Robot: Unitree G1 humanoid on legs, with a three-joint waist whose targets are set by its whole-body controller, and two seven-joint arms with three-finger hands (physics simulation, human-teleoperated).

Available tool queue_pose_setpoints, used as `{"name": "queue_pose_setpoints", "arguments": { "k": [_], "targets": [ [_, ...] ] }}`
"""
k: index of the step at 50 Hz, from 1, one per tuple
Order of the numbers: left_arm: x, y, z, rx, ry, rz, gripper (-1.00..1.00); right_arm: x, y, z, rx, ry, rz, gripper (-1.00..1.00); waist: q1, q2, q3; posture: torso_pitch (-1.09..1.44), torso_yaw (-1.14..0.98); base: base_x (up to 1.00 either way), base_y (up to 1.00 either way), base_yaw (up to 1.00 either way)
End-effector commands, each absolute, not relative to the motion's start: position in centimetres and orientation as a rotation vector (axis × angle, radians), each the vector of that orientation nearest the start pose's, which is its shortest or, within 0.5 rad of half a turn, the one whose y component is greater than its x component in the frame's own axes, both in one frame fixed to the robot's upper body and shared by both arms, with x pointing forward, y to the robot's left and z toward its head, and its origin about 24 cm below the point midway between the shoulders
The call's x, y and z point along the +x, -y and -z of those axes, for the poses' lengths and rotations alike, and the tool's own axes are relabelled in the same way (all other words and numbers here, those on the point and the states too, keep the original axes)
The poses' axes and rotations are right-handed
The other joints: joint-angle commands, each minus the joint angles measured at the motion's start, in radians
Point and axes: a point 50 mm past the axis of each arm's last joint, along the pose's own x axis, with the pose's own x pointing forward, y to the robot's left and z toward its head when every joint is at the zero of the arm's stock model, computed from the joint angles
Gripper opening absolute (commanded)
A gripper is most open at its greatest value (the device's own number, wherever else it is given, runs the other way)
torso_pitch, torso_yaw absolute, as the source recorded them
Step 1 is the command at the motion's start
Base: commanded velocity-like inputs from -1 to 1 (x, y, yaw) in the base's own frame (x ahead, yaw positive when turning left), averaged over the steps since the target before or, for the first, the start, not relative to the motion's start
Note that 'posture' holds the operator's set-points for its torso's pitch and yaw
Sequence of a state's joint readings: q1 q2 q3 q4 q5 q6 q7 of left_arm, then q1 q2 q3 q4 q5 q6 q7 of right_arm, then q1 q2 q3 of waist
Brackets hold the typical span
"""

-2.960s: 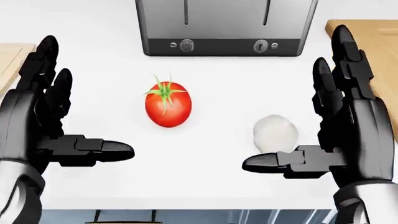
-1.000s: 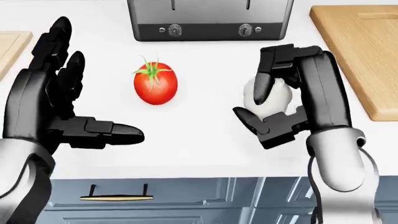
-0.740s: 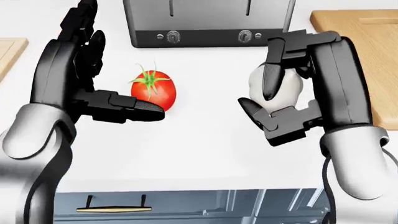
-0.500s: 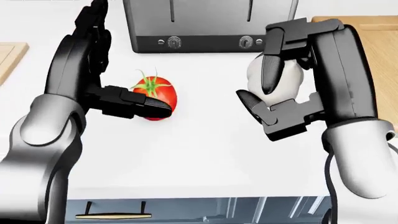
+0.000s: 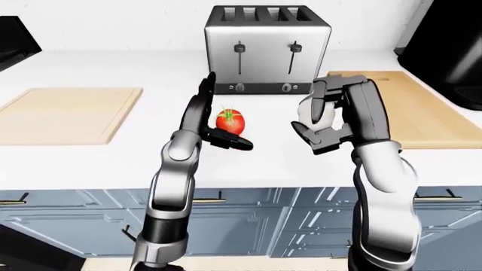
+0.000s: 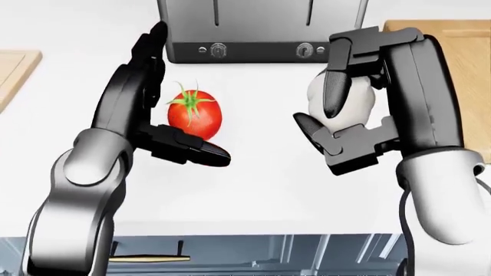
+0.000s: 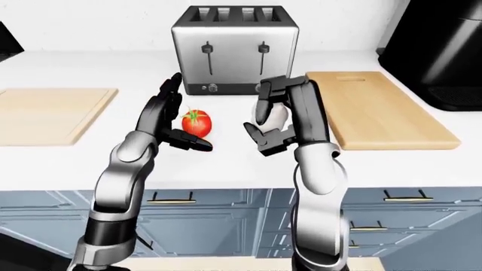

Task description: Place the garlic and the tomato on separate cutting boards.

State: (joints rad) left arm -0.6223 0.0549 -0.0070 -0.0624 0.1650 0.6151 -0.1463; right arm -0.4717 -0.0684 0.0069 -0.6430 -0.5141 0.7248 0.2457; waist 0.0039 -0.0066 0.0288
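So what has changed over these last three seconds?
The right hand closed round the garlic and lifted it off the counter. The left hand moved in beside the tomato, thumb below it, fingers open. Tomato, toaster and both cutting boards stayed put.

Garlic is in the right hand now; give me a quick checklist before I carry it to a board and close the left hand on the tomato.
1. Right hand closed round the garlic: ok.
2. Garlic lifted off the white counter: seems so, though the views leave it uncertain.
3. Right cutting board bare and free to take the garlic: ok.
4. Left hand open beside the tomato, thumb below it in the head view: ok, not gripping.
5. Left cutting board bare for the tomato: ok.
6. Toaster close above both hands in the head view: watch clearance.
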Motion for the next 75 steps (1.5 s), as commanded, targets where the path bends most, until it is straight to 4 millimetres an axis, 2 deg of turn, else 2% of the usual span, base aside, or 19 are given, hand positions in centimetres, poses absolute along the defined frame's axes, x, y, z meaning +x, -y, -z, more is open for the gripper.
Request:
{"name": "queue_pose_setpoints", "arguments": {
  "k": [1, 14, 16, 18, 22, 26, 28, 30, 33, 34, 41, 47, 52, 66, 67, 69, 71, 72, 75],
  "targets": [
    [33.8, -10.9, -19.7, 0.246, 0.151, 0.184, 1.0, 25.9, 14.2, -24.9, -0.436, 0.433, 0.067, -1.0, 0.0, -0.001, -0.025, 0.0, 0.0, 0.0, 0.0, 0.0],
    [34.7, -10.5, -19.0, 0.261, 0.126, 0.19, 1.0, 25.9, 14.2, -24.6, -0.437, 0.431, 0.068, -1.0, 0.001, -0.002, -0.028, 0.0, 0.0, 0.0, 0.0, 0.0],
    [34.8, -10.6, -18.7, 0.262, 0.119, 0.19, 0.87, 26.0, 14.1, -24.6, -0.437, 0.431, 0.067, -1.0, 0.001, -0.002, -0.028, 0.0, 0.0, 0.0, 0.0, 0.0],
    [35.1, -10.6, -18.5, 0.263, 0.111, 0.183, 0.56, 25.9, 14.1, -24.6, -0.437, 0.432, 0.067, -1.0, 0.001, -0.002, -0.029, 0.0, 0.0, 0.0, 0.0, 0.0],
    [35.0, -10.5, -18.1, 0.267, 0.109, 0.201, 0.37, 25.9, 14.1, -24.5, -0.437, 0.431, 0.067, -1.0, 0.001, -0.002, -0.031, 0.0, 0.0, 0.0, 0.0, 0.0],
    [35.0, -10.5, -17.8, 0.269, 0.105, 0.197, -0.15, 25.9, 14.1, -24.4, -0.436, 0.43, 0.065, -1.0, 0.001, -0.002, -0.032, 0.0, 0.0, 0.0, 0.0, 0.0],
    [34.9, -10.4, -18.0, 0.272, 0.107, 0.204, -0.17, 25.9, 14.1, -24.4, -0.436, 0.43, 0.066, -1.0, 0.001, -0.002, -0.033, 0.0, 0.0, 0.0, 0.0, 0.0],
    [34.9, -10.4, -18.1, 0.273, 0.11, 0.203, -0.3, 25.9, 14.1, -24.3, -0.436, 0.428, 0.066, -1.0, 0.001, -0.002, -0.034, 0.0, 0.0, 0.0, 0.0, 0.0],
    [34.7, -10.3, -18.3, 0.272, 0.117, 0.205, -0.95, 25.9, 14.1, -24.3, -0.437, 0.428, 0.066, -1.0, 0.001, -0.002, -0.035, 0.0, 0.0, 0.0, 0.0, 0.0],
    [34.6, -10.3, -18.5, 0.272, 0.119, 0.207, -1.0, 26.0, 14.2, -24.3, -0.437, 0.427, 0.066, -1.0, 0.001, -0.002, -0.035, 0.0, 0.0, 0.0, 0.0, 0.0],
    [32.4, -10.5, -21.5, 0.25, 0.188, 0.214, -1.0, 25.7, 14.5, -24.5, -0.441, 0.436, 0.071, -1.0, -0.001, -0.002, -0.033, 0.0, 0.0, 0.0, 0.0, 0.0],
    [29.9, -11.7, -24.9, 0.211, 0.269, 0.188, -1.0, 25.5, 14.8, -24.7, -0.445, 0.439, 0.081, -1.0, -0.003, -0.001, -0.025, 0.0, 0.0, 0.0, 0.0, 0.0],
    [28.9, -13.0, -26.5, 0.184, 0.302, 0.156, -1.0, 25.4, 14.7, -25.0, -0.432, 0.448, 0.074, -1.0, -0.003, 0.003, -0.021, 0.0, 0.0, 0.0, 0.0, 0.0],
    [28.2, -13.9, -26.7, 0.164, 0.312, 0.134, -1.0, 25.7, 15.1, -25.2, -0.418, 0.44, 0.083, -1.0, -0.001, 0.003, -0.016, 0.0, 0.0, 0.0, 0.0, 0.0],
    [28.2, -13.9, -26.8, 0.163, 0.313, 0.134, -1.0, 25.7, 15.1, -25.2, -0.417, 0.438, 0.083, -1.0, 0.0, 0.007, -0.036, 0.0, 0.0, 0.0, -0.15, 0.0],
    [28.2, -13.8, -26.7, 0.164, 0.313, 0.138, -1.0, 25.7, 15.1, -25.2, -0.415, 0.437, 0.082, -1.0, 0.004, 0.024, -0.022, 0.0, 0.0, 0.0, -0.25, 0.0],
    [28.2, -13.7, -26.7, 0.164, 0.313, 0.139, -1.0, 25.7, 15.1, -25.1, -0.414, 0.435, 0.081, -1.0, 0.005, 0.052, -0.022, 0.0, 0.0, 0.0, -0.4, 0.0],
    [28.2, -13.7, -26.7, 0.163, 0.312, 0.141, -1.0, 25.7, 15.2, -25.1, -0.414, 0.435, 0.081, -1.0, 0.006, 0.057, -0.027, 0.0, 0.0, 0.0, -0.42, 0.0],
    [28.3, -13.6, -26.6, 0.161, 0.311, 0.141, -1.0, 25.8, 15.1, -25.0, -0.415, 0.433, 0.078, -1.0, 0.01, 0.046, -0.027, 0.0, 0.0, 0.0, -0.42, 0.0]
  ]
}}
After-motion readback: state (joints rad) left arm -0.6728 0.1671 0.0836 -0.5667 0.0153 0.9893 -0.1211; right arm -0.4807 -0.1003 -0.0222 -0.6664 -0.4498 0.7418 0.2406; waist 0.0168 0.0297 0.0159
